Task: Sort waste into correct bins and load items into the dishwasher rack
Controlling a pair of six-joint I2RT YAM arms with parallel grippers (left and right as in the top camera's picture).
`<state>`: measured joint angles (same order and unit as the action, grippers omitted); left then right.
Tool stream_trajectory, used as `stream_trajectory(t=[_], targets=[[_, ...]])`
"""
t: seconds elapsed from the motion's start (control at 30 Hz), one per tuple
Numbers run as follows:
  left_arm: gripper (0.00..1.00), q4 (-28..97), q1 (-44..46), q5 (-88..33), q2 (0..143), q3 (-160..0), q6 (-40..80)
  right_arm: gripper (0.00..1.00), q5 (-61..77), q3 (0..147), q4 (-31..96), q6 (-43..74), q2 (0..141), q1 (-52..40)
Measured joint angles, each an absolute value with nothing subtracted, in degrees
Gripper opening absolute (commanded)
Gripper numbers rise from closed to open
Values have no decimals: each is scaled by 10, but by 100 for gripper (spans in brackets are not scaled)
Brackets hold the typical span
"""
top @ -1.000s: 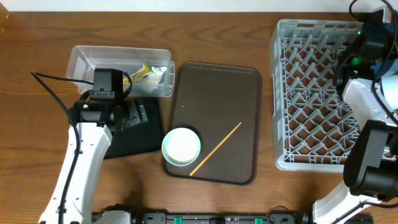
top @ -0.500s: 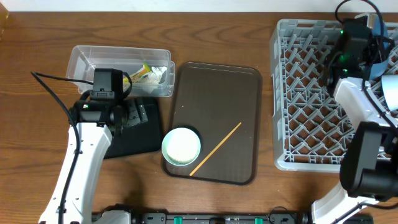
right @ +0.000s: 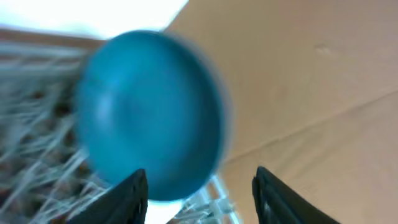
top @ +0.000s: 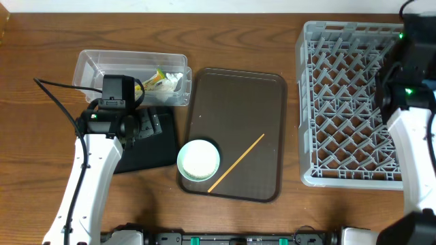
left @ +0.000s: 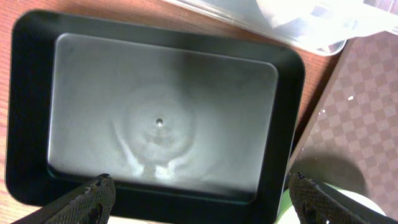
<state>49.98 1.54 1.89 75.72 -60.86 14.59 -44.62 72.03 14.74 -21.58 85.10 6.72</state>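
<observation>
Left gripper [left: 199, 186], wide apart and empty, over the black bin [left: 161, 118]; pale mint bowl [top: 199, 160] lies just right and nearer, on the brown tray [top: 238, 95]. Right gripper [right: 199, 190], parted and empty, is far off at the rack [top: 340, 102].

You've got the rack [top: 340, 122] along the right edge of the bench [top: 41, 41], tray [top: 235, 109] mid-bench, tub [top: 88, 64] behind bin [top: 157, 146] leftward.

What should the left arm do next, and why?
Probably swing the left gripper right toward the pale mint bowl on the brown tray: it hangs open and empty above the black bin, and the bowl sits just beside that bin.
</observation>
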Motion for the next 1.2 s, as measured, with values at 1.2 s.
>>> stream_trajectory(t=[1.2], targets=[[92,499,15,19,757,-609,146,56,-235,719,348,157,846,70]])
